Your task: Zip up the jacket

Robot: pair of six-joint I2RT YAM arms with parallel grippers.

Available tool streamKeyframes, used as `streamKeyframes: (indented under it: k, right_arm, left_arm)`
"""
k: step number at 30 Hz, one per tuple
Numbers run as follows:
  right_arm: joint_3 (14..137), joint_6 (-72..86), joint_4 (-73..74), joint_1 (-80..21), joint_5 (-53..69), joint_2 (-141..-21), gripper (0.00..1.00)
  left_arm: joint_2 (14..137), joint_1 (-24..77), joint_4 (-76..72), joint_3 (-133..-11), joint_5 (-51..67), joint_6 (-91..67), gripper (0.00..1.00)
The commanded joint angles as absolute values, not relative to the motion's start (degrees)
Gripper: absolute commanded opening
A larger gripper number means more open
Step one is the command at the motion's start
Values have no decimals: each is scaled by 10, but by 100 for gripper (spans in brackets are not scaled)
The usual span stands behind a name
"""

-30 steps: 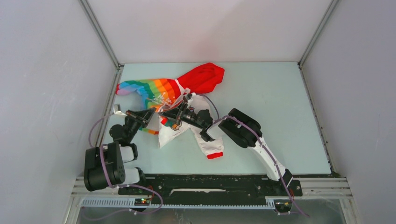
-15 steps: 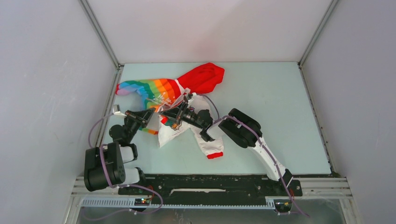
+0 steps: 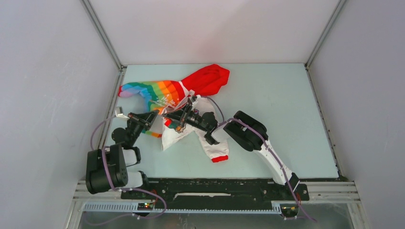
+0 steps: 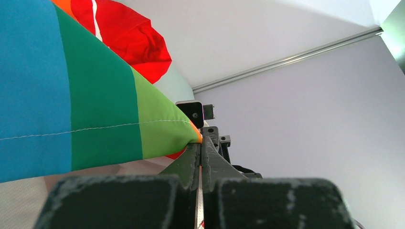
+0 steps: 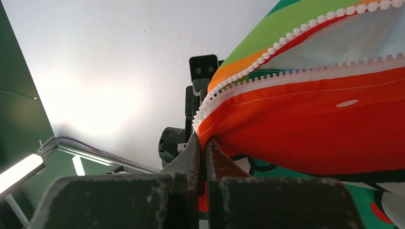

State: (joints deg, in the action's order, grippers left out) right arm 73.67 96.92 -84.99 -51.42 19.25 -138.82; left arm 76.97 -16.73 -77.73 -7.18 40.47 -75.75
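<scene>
Jacket (image 3: 165, 95): lay crumpled on the far-left part of the table (image 3: 277, 109).
Left gripper (image 3: 154, 115): fingers pinched tight on the jacket's striped edge.
Right gripper (image 3: 168, 116): fingers pinched tight on its toothed edge.

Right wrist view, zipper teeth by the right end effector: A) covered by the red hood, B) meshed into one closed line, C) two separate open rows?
C: two white rows of zipper teeth diverge from where the right end effector pinches the jacket.

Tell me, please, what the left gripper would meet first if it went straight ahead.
Beyond the jacket edge that the left gripper pinches, probably the right gripper, facing it closely; depth is unclear.
</scene>
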Motion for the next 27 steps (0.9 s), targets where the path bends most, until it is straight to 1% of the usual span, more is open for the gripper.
streamKeyframes:
  k: [1,19,27]
  right_arm:
    - [762,980,-879,-518,186,-1374,0]
    - [772,1029,-876,-509,155,-1388,0]
    - [771,1030,-875,-502,155,-1392,0]
  left_arm:
    - [780,-164,-834,-62,420,-772,0]
    - [747,-149,-799,-60,425,-749,0]
    - [720,-148,-752,-58,432,-730,0]
